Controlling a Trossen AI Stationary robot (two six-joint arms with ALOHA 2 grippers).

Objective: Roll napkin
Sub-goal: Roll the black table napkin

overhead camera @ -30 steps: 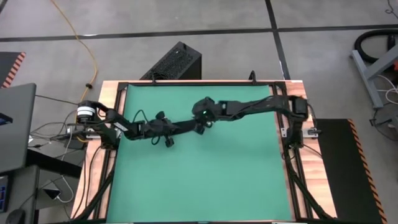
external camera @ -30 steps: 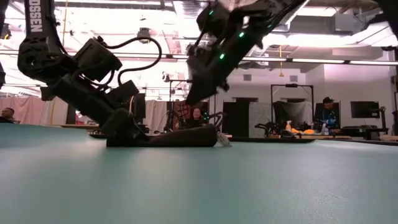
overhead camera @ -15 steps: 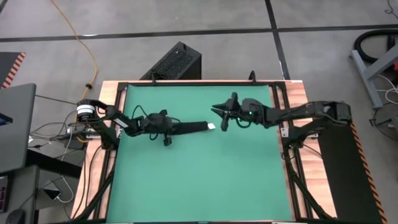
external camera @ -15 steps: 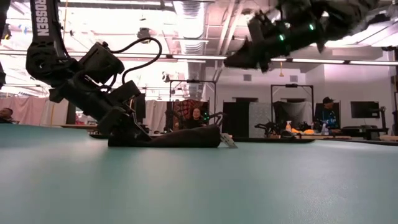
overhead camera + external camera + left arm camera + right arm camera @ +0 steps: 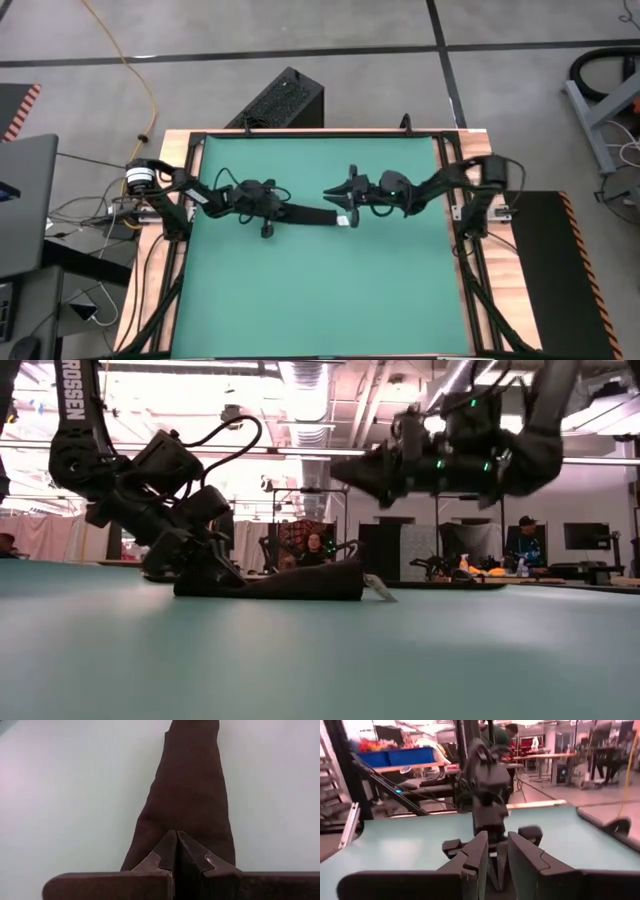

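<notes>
Lying as a narrow roll across the middle of the green table point(image 5: 300, 290), my napkin point(image 5: 305, 214) shows its white tag point(image 5: 342, 220) at the right end. My left gripper point(image 5: 176, 851) is clamped on the roll's left end. My right gripper point(image 5: 336, 191) hovers above the tag end, fingers slightly parted, holding nothing.

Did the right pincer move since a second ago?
Yes. The right pincer first pulled back toward the table's right rail, then came back; it now hangs above the tagged end of the napkin.
</notes>
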